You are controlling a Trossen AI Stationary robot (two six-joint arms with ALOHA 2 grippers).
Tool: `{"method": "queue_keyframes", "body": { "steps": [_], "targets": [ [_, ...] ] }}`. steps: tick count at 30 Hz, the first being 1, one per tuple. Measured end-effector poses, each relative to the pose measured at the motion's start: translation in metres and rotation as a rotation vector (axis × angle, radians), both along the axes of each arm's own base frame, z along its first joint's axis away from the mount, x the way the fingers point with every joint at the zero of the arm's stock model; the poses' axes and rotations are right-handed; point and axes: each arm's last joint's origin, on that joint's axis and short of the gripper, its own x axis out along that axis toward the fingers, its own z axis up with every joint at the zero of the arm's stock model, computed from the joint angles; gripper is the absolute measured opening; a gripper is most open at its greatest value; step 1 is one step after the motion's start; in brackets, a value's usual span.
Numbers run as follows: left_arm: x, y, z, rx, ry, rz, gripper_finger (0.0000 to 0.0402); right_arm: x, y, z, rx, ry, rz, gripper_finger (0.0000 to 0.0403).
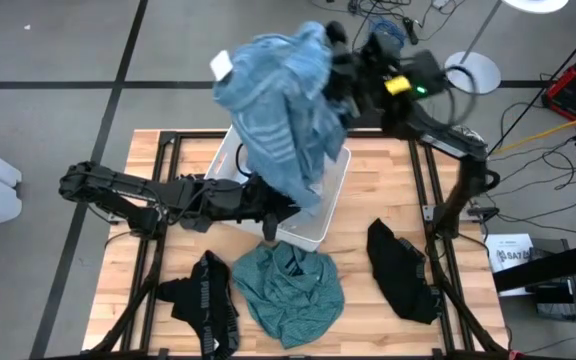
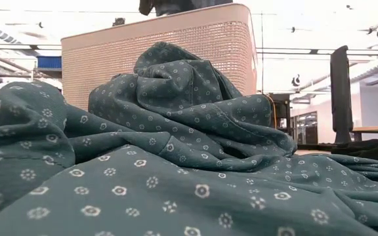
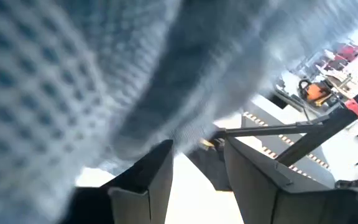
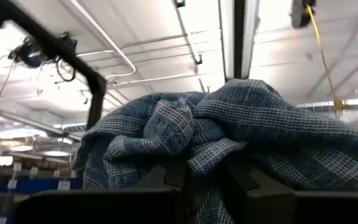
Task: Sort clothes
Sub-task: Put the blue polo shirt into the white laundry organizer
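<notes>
My right gripper (image 1: 334,72) is raised high above the table's far side, shut on a light blue checked garment (image 1: 283,110). The garment hangs down over the white bin (image 1: 330,205). My left gripper (image 1: 271,212) is open at the bin's near left side, beside the garment's lower end (image 3: 73,74), with nothing between its fingers. A teal-green patterned garment (image 1: 290,288) lies crumpled on the table in front of the bin. A black garment with white lettering (image 1: 210,305) lies to its left and a plain black garment (image 1: 400,270) to its right. My right gripper pinches a bunched fold of the blue garment (image 4: 197,146) between its two fingers, which slant upward. Several layers pile over the fingertips. The rest hangs below, its lower end (image 1: 296,192) down at the bin. Whether my left gripper touches the cloth, I cannot tell.
The black frame rails (image 1: 423,190) run along the table's sides. In the low view the teal garment (image 2: 176,144) fills the foreground, with the bin's wall (image 2: 156,52) behind it. Bare wood (image 1: 368,330) shows between the clothes.
</notes>
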Motion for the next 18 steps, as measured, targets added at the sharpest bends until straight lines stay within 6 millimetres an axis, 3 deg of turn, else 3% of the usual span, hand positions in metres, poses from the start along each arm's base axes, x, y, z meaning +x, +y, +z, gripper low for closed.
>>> {"method": "queue_keyframes", "body": {
  "steps": [5, 8, 13, 18],
  "targets": [
    [-0.001, -0.006, -0.001, 0.009, 0.011, -0.020, 0.0153, 0.038, -0.028, -0.018, 0.106, 0.150, 0.108, 0.0035],
    [-0.002, -0.010, -0.003, 0.008, 0.029, -0.019, 0.0153, 0.050, -0.037, -0.035, 0.150, 0.322, 0.130, 0.0035],
    [-0.010, -0.018, -0.003, 0.041, 0.061, 0.026, 0.0143, 0.035, -0.040, -0.049, 0.107, 0.618, -0.112, 0.0035],
    [-0.032, -0.025, 0.009, 0.088, 0.073, 0.008, 0.0122, 0.016, -0.040, -0.066, 0.070, 0.890, -0.253, 0.0035]
  ]
}}
